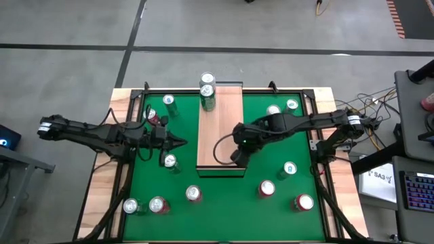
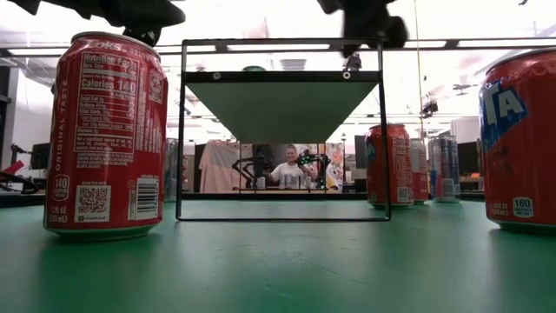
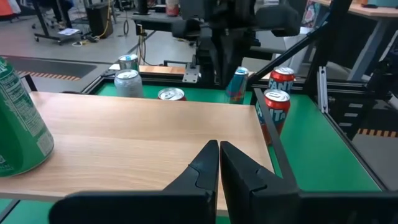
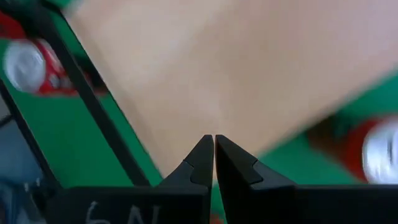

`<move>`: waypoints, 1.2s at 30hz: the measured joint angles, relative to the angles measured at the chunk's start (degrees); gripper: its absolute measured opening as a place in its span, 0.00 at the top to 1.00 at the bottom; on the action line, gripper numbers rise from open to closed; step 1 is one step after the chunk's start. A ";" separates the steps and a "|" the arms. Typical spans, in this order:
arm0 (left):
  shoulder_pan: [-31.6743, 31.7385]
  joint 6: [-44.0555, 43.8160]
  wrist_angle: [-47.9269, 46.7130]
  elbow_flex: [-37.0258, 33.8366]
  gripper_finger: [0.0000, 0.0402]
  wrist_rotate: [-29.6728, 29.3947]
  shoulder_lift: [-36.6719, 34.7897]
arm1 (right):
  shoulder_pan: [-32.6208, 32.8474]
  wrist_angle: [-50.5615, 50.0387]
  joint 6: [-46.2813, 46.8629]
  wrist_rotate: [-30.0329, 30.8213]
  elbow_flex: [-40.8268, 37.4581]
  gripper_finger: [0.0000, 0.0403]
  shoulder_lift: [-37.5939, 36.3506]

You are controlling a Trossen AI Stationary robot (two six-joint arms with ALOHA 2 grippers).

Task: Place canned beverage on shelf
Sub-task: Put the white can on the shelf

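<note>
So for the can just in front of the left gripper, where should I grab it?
Grip the green can around its side wall, mid-height, coming in level from the left. It stands upright, silver top up, and the shut left gripper would have to open first.

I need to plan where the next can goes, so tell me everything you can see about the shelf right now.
The shelf is a long rectangular board of pale, reddish-grained wood, lying flat and raised on a thin dark frame over the green surface, near the table's middle. At its far end stand a green can and a silver-grey can; the rest of the board is bare. The right gripper, shut and empty, hangs over its near right edge; the left gripper, also shut, points at its left side, apart from it.
</note>
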 joint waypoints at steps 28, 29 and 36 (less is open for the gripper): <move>0.20 13.55 -1.96 6.54 1.00 -0.24 0.44 | -26.86 -21.08 -13.57 5.73 0.00 0.98 -0.33; 0.20 14.14 -2.36 6.54 1.00 -0.28 0.44 | -27.71 -21.08 -13.98 5.73 0.00 0.98 -0.33; 0.52 21.31 -6.08 6.51 1.00 -5.66 -2.89 | -32.42 -20.95 -15.96 5.58 0.00 0.98 -0.33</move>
